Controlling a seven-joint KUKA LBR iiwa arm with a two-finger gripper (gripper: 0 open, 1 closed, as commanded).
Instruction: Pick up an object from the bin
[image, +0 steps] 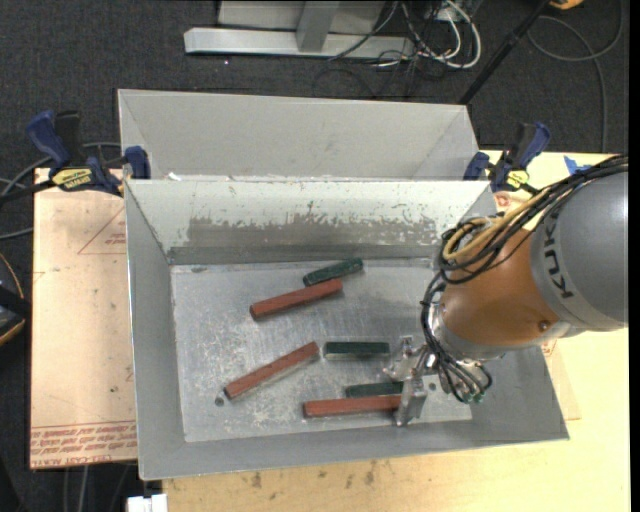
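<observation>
My gripper (403, 393) is low in the bin's front right corner, open. One finger sits above and one below the right ends of two sticks lying side by side. These are a short dark green stick (366, 390) and, just in front of it, a red-brown stick (345, 407). Both ends lie between the fingers. Another dark green stick (355, 349) lies a little behind the gripper, apart from it.
A longer red-brown stick (272, 371) lies slanted in the bin's middle. Further back, a red-brown stick (296, 299) and a dark green one (333, 271) lie partly side by side. The arm's orange cover and cables hang over the bin's right side.
</observation>
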